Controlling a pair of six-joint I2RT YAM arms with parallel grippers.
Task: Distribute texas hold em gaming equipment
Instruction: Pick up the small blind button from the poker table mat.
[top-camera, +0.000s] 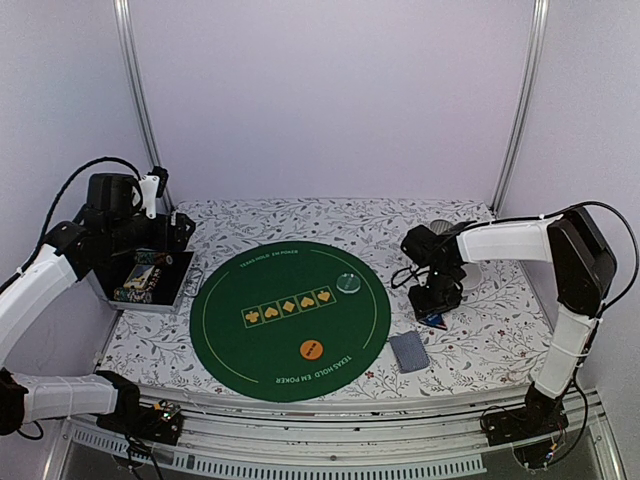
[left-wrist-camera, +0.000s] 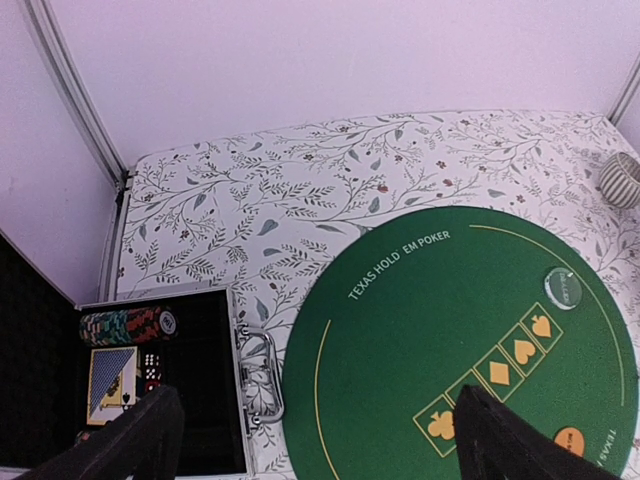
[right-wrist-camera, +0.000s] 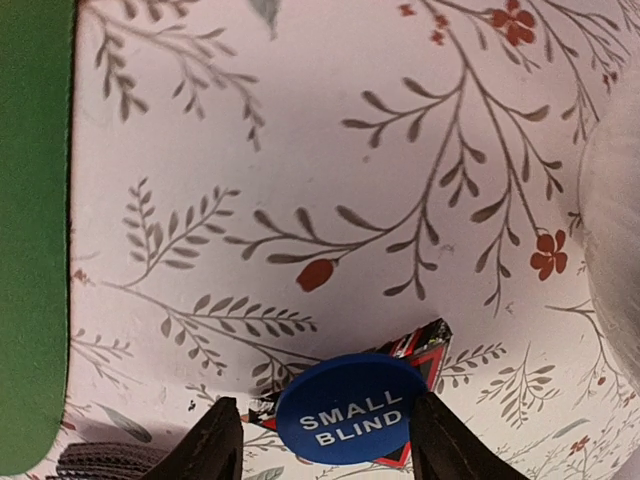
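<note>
Black-lined metal case (left-wrist-camera: 238, 400) holds striped poker chips (left-wrist-camera: 125, 323), a grey-blue-backed card deck (left-wrist-camera: 110, 380) and dice (left-wrist-camera: 150, 367). Your left gripper (left-wrist-camera: 315, 400) is wide apart. The right gripper (right-wrist-camera: 325, 405) straddles the blue round button (right-wrist-camera: 345, 425); it is not clamping.

Blue button (right-wrist-camera: 347, 408) (SMALL BLIND), atop triangle marker (right-wrist-camera: 425, 345)

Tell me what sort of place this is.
Probably a lab robot booth staged as a poker table: plain white walls with metal posts, a green Texas Hold'em mat on a floral tablecloth, an open chip case.
</note>
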